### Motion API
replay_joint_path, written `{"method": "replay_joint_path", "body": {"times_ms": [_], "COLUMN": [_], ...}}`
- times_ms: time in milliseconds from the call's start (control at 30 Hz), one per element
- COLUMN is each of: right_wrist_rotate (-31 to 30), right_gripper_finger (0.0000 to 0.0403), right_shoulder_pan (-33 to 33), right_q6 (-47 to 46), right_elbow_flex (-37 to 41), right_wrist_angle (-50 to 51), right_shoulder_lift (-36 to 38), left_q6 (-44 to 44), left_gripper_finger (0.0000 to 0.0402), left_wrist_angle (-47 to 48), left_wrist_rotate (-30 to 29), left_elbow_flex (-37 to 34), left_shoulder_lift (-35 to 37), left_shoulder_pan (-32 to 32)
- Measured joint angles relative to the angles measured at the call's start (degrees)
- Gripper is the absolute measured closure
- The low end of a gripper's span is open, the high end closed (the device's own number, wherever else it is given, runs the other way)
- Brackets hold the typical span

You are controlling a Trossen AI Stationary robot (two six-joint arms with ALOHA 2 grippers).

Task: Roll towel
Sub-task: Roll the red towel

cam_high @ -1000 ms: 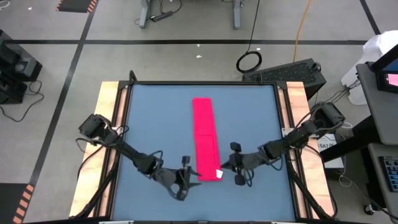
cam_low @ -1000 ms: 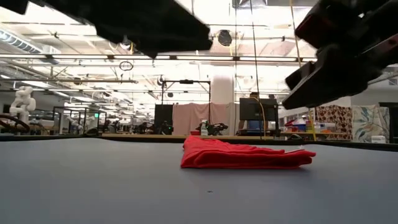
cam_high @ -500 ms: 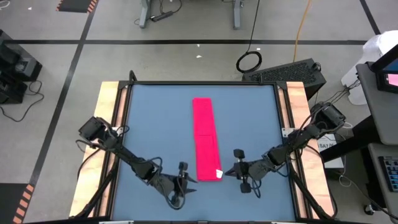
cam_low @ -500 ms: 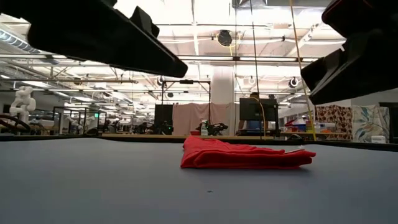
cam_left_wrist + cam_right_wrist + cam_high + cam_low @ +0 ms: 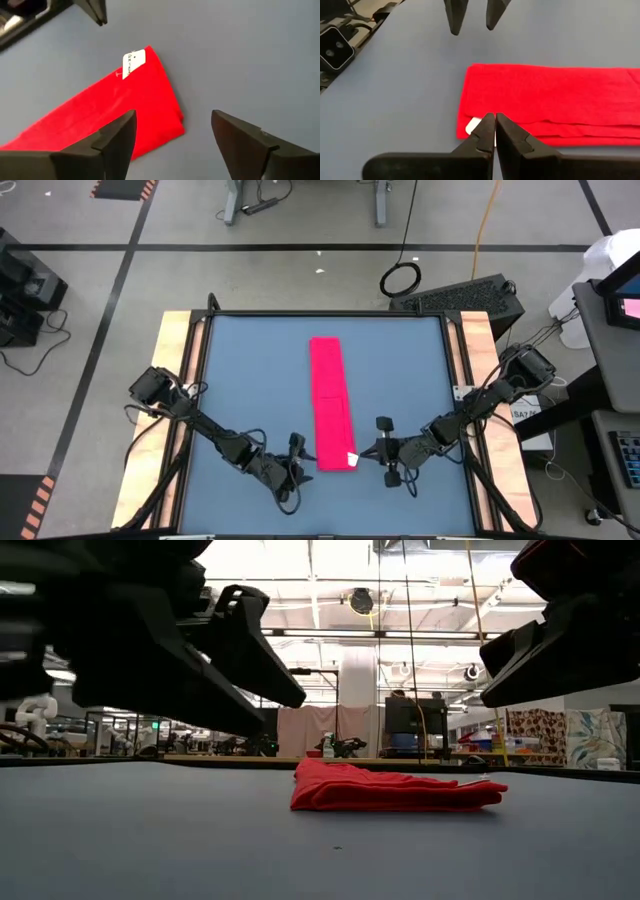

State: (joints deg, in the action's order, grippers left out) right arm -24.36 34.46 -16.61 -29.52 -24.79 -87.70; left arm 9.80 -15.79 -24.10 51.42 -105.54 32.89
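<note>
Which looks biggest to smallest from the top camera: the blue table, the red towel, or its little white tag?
1. Table, by far the largest.
2. Towel, a long narrow strip lying along the table's middle.
3. White tag, a tiny speck at the towel's near end.

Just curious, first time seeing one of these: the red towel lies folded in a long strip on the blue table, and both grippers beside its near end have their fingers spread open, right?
Not quite. Only the left gripper is spread open. The right gripper has its fingers pressed together, as the right wrist view shows. The towel does lie folded in a long strip on the blue table, with both grippers beside its near end.
</note>
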Motion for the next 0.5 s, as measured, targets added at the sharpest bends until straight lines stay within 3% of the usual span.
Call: {"method": "replay_joint_path", "body": {"times_ms": [267, 500], "right_wrist_rotate": [0.5, 0.4], "right_gripper_finger": [0.0397, 0.0397], "right_shoulder_pan": [0.3, 0.5], "right_q6": [-2.3, -2.9], "right_elbow_flex": [0.0, 0.0], "right_wrist_angle": [0.6, 0.7], "right_shoulder_lift": [0.0, 0.0], "left_q6": [13.3, 16.2], "left_gripper_finger": [0.0137, 0.0137], "left_wrist_angle": [0.0, -0.6], "left_wrist_rotate": [0.5, 4.7], "left_elbow_flex": [0.0, 0.0], "left_shoulder_lift": [0.0, 0.0], "left_shoulder_pan": [-1.1, -3.0]}}
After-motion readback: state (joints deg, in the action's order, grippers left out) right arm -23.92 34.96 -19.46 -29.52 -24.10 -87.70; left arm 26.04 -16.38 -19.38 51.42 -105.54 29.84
